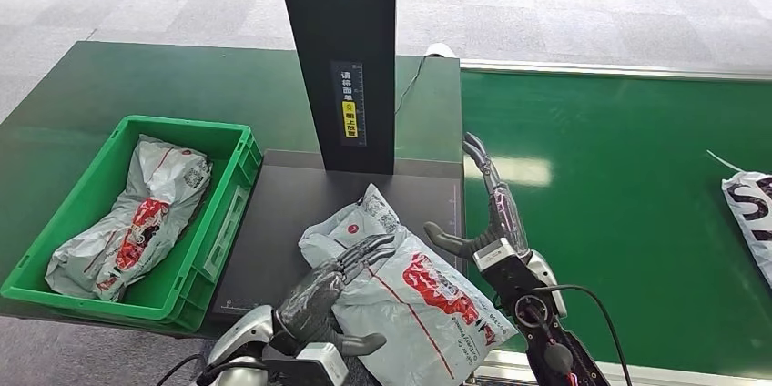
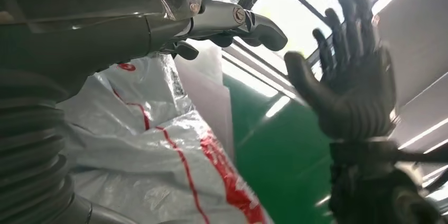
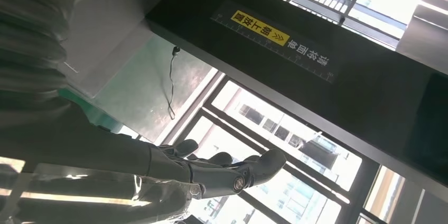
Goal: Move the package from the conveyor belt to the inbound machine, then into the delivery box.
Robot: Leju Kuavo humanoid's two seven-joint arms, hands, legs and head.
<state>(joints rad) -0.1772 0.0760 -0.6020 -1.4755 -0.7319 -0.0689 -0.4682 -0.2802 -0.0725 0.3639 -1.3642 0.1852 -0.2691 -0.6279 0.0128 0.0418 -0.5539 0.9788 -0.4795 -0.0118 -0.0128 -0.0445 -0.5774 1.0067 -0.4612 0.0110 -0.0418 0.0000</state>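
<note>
**On the black scanner platform: a grey package between two robot hands**

The package [image 1: 401, 290] lies on the platform [image 1: 273, 231] below the black scanner column [image 1: 341, 49]. The left hand [image 1: 332, 288] is moving above it, fingers extended, gripping nothing. The right hand [image 1: 487, 213] stands just beside it, fingers spread, released. A green crate [image 1: 214, 222] nearby holds another package [image 1: 132, 218].

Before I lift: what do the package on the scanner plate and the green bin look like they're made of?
The package looks like a thin grey plastic mailer bag: it is crinkled, slightly glossy, and has folds below the left hand. The green bin looks like rigid moulded plastic, with ribbed walls, a thick rim and an even matte colour. What is inside the package cannot be told.
</note>
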